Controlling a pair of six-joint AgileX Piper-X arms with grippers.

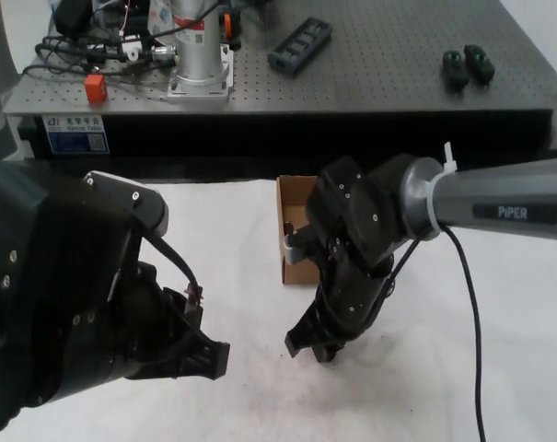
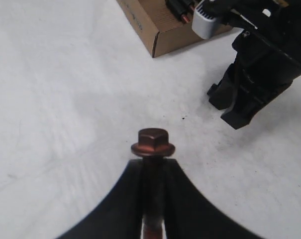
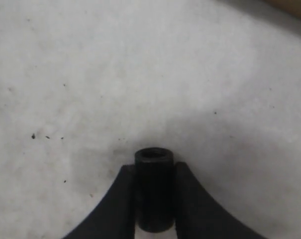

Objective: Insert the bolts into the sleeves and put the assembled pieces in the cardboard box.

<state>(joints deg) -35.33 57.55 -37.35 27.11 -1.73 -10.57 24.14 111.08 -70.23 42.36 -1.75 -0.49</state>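
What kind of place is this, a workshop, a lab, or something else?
Probably a robotics lab: a perforated metal table with cables at the back, and over a white-covered bench the left gripper holds a bolt, the right gripper a sleeve.

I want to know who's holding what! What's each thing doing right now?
Copper-coloured hex-head metal bolt: gripped by its shank, head sticking out, not in a sleeve.
Black cylindrical metal sleeve: gripped, open end empty.
Left gripper: shut on the bolt.
Right gripper: shut on the sleeve.
Brown cardboard box: open on top, dark pieces inside.
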